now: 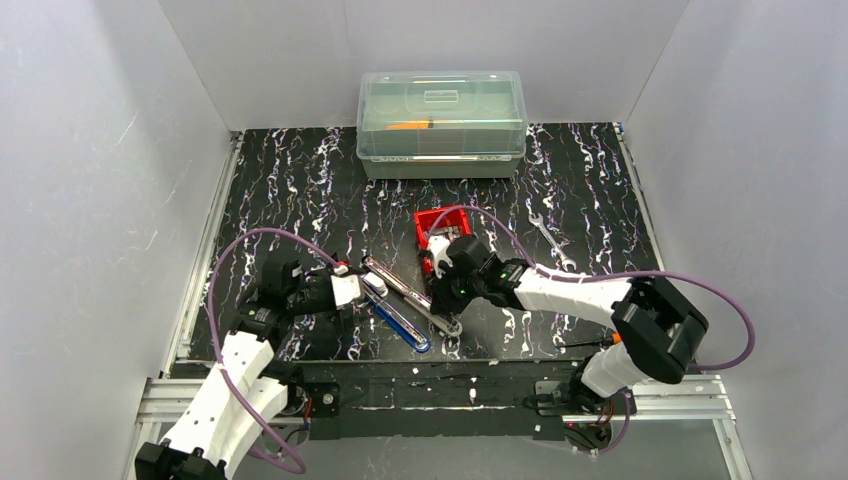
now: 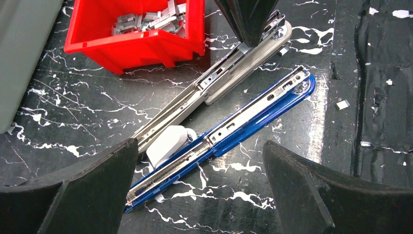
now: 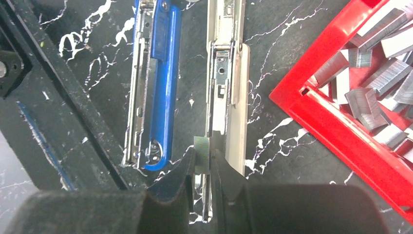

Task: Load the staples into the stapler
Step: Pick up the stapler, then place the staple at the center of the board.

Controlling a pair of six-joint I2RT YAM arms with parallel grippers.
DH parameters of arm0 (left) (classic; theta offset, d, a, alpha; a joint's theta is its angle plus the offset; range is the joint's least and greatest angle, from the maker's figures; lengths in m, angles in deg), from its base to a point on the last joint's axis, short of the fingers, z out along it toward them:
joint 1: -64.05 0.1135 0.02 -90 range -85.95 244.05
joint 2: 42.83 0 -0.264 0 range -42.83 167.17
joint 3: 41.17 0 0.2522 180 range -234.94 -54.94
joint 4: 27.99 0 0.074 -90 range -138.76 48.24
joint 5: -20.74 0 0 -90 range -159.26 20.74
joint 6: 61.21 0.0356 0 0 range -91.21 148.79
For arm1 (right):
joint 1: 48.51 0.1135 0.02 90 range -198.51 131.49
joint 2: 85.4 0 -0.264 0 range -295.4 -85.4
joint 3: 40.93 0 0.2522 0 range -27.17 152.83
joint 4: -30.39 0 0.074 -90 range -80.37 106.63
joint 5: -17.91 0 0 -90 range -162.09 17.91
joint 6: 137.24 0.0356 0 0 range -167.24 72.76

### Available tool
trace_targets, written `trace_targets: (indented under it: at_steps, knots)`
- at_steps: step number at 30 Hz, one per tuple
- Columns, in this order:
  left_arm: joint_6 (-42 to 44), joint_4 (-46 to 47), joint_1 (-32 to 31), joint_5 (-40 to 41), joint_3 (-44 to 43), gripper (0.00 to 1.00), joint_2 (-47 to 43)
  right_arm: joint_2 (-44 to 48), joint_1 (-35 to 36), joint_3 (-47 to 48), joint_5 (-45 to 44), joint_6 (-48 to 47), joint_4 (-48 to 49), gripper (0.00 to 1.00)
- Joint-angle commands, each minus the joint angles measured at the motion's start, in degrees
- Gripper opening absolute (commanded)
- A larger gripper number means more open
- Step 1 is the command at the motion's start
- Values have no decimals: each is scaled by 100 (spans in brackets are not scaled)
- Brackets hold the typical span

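Observation:
Two staplers lie folded open side by side on the mat, a grey stapler (image 1: 410, 295) (image 2: 234, 68) (image 3: 226, 87) and a blue stapler (image 1: 398, 320) (image 2: 243, 117) (image 3: 156, 83). My right gripper (image 1: 440, 298) (image 3: 201, 168) is shut on a short strip of staples (image 3: 201, 152), held right at the near end of the grey stapler's metal channel. Its fingers (image 2: 251, 19) show at the top of the left wrist view. More staples (image 2: 151, 19) (image 3: 370, 92) fill the red bin (image 1: 428, 218) (image 2: 141, 48) (image 3: 336, 122). My left gripper (image 1: 362, 290) (image 2: 199, 190) hangs wide open and holds nothing, just by the blue stapler's far end.
A clear lidded box (image 1: 440, 125) stands at the back. A wrench (image 1: 550, 240) lies right of the bin. A white rounded piece (image 2: 168, 144) sits between the staplers' hinge ends. Small loose bits (image 2: 342, 104) lie near the mat's front edge.

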Motion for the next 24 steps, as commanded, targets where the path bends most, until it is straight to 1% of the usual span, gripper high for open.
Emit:
trace_targets:
  at_steps: [1,3,5,7,11,18,19,21,24]
  knots:
    - [130,-82,-17,-368,-363,99,-9,522,23,580,-48,-30,-624,17]
    - [141,-91,-20,-348,-402,99,-70,718,4,520,-543,29,-1042,19]
    - [142,-91,-17,-329,-373,99,-182,846,-145,232,-931,253,-1270,21]
    - [109,-91,-21,-369,-297,99,-327,907,-332,-34,-1023,505,-1386,20]
    - [-30,-82,-17,-456,-245,99,-466,988,-450,-423,-1372,960,-1340,20]
    - [9,-116,-17,-419,-262,99,-421,805,-452,-884,-1386,1286,-1058,20]
    - [14,-122,-21,-422,-257,99,-416,789,-452,-878,-1449,1285,-1077,22]
    - [-3,-124,-22,-438,-248,99,-407,749,-452,-821,-1569,1264,-1174,32]
    - [-12,-126,-16,-437,-237,99,-415,693,-452,-770,-1709,1245,-1307,42]
